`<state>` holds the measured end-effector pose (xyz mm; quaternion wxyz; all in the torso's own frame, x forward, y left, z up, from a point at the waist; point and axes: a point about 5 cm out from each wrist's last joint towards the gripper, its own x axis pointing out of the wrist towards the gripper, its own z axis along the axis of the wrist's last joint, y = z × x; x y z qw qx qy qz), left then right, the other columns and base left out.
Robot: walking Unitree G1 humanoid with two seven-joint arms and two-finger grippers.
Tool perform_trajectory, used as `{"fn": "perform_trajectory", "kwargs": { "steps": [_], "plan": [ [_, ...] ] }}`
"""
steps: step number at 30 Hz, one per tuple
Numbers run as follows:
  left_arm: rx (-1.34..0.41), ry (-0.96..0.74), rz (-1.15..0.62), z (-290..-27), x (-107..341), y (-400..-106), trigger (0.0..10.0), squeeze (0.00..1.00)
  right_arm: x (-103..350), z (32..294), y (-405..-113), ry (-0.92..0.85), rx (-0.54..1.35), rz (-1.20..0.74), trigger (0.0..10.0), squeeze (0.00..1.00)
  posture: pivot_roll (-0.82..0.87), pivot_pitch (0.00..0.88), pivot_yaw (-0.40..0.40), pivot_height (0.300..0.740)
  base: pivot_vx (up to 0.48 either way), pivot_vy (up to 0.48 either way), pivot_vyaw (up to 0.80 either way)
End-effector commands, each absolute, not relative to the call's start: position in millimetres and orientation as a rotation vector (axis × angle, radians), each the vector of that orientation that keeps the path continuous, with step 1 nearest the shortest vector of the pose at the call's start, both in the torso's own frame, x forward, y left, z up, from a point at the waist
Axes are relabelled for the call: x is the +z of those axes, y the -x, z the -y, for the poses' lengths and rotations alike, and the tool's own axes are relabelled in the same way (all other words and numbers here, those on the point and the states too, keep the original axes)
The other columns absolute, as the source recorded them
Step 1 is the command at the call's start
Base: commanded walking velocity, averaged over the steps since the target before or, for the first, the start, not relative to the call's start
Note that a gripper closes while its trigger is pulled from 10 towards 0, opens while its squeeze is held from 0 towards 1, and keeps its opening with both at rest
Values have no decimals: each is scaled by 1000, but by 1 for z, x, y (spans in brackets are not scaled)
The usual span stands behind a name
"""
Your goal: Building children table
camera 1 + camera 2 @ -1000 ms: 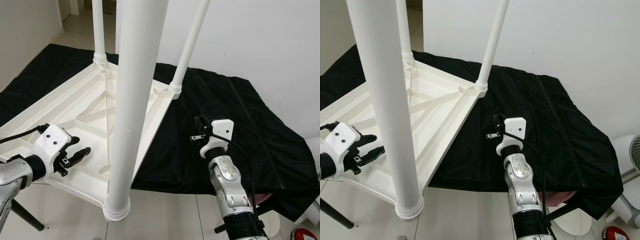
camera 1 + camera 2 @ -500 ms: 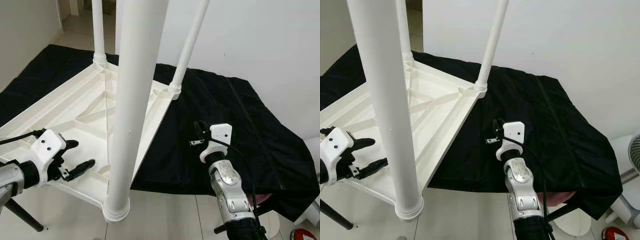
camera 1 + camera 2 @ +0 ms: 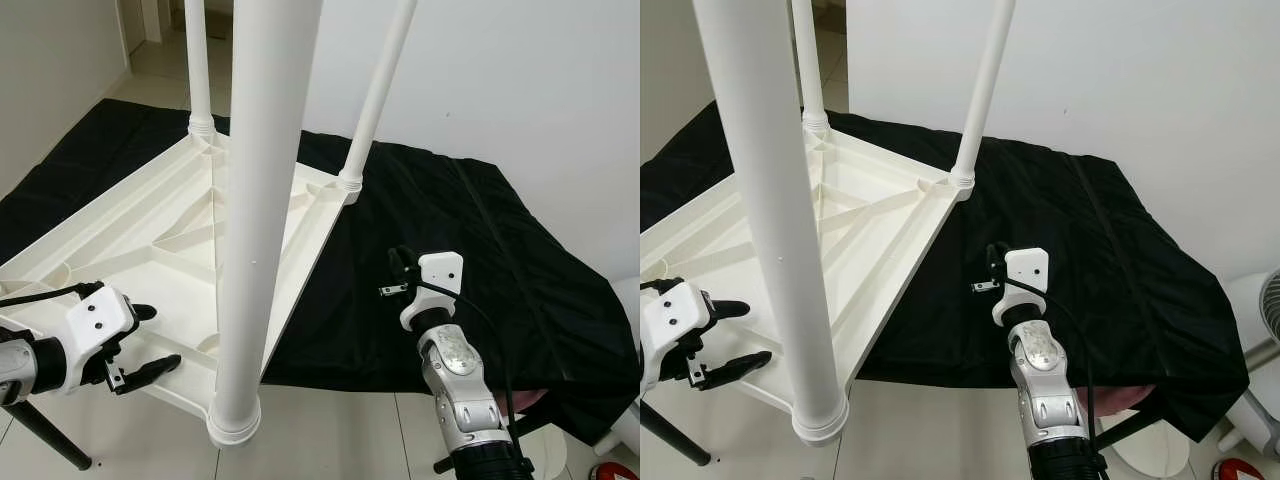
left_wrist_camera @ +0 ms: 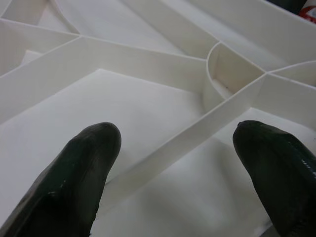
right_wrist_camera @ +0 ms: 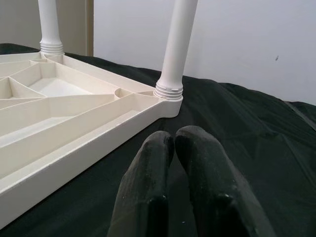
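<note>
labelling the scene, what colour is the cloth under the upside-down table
Black. The cloth under the white table shows best in the right eye view.

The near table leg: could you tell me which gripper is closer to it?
Left. The left gripper sits just beside the near table leg, over the tabletop's underside; the right gripper hovers above the black cloth.

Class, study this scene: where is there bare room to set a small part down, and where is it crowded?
Free: the black cloth between the upturned tabletop edge and the wall, around the shut right gripper. Crowded: the tabletop's ribbed underside, with legs standing at its corners and the open left gripper at its near edge.
</note>
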<state>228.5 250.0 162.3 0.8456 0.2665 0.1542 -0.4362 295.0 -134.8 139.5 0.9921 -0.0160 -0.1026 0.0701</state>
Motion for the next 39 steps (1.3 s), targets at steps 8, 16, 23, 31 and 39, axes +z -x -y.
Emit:
{"fn": "perform_trajectory", "kwargs": {
  "steps": [8, 16, 23, 31, 39],
  "plan": [
    [-988, -624, -360, -246, 153, -230, 10000, 0, 137, 140, -295, 41, 119, 186, 10000, 0, 99, 0, -124, 740, 0, 0, 0],
    [-1021, -681, -341, -228, 137, -246, 10000, 0, 141, 142, -297, 49, 112, 194, 10000, 0, 71, 0, -124, 740, 0, 0, 0],
    [-1044, -700, -314, -212, 130, -257, 10000, 0, 142, 142, -296, 48, 108, 193, 10000, 0, 55, 0, -123, 740, 0, 0, 0],
    [-1059, -720, -285, -197, 122, -272, 10000, 0, 142, 141, -295, 46, 105, 190, 10000, 0, 44, 0, -116, 740, 0, 0, 0],
    [-1023, -716, -189, -167, 125, -299, 10000, 0, 144, 141, -297, 28, 82, 195, 10000, 0, 33, 0, -101, 740, 0, 0, 0]
  ]
}}
